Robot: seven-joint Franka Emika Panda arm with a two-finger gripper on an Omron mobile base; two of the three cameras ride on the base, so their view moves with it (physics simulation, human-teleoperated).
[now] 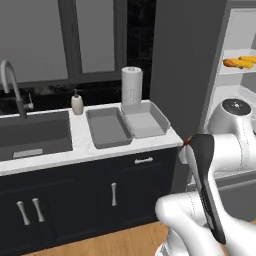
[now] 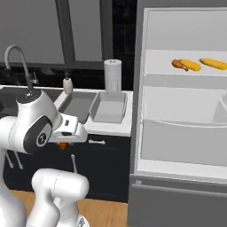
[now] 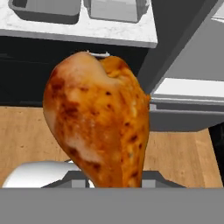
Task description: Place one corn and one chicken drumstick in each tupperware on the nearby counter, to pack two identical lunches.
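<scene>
My gripper [image 3: 112, 180] is shut on a reddish-brown chicken drumstick [image 3: 98, 118], held bulb end forward, and its fingertips show on either side of the meat. The hand hangs in front of the dark cabinets, below the counter [image 1: 100, 150] edge; a sliver of the drumstick [image 2: 63, 145] shows under it. Two grey tupperware stand side by side on the counter: a longer one [image 1: 107, 127] and a shorter one [image 1: 146, 120], both with nothing in them. On a shelf of the open fridge lie two corn cobs [image 2: 191, 65] [image 2: 214, 64] and another drumstick [image 2: 178, 64].
A dark sink [image 1: 32, 135] with a curved tap [image 1: 12, 85] lies left of the containers. A soap bottle [image 1: 77, 102] and a paper towel roll [image 1: 132, 85] stand behind them. The open fridge [image 2: 181, 111] is on the right, wooden floor below.
</scene>
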